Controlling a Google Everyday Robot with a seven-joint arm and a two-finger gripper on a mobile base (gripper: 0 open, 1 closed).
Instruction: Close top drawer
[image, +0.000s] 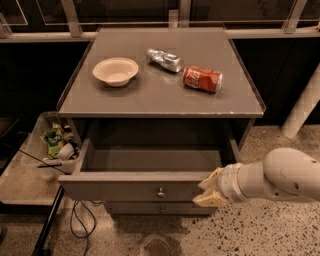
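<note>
— Where's the gripper (207, 190) got to?

— Low on the right, at the right end of the top drawer (115, 190) front, touching it or just about. Its two cream fingers (212, 178) are parted wide, one above the other, with nothing between them.

— And the drawer?

— Pulled well out of the cabinet (150, 102), front panel towards us, the small round knob (160, 192) at its middle.

— So it only has to push?

— I'd say so. No need to take the knob. But it's pressing off-centre, so the box may skew and bind on its runners. It would do better to slide nearer the knob, or else push slowly and straight back, square to the panel, until the front meets the cabinet.

— Anything to catch?

— I can see nothing sticking up inside the drawer. The bowl (115, 71), the crushed silver can (164, 60) and the red can (202, 79) lie on top, well clear, though a hard slam might set the cans rolling. A lower drawer (160, 209) sits shut beneath. On the left there's a bin of rubbish (54, 142) just beside the drawer's corner, with a dark stick poking out of it, and a cable (80, 220) on the floor. Neither lies in the drawer's path.
</note>
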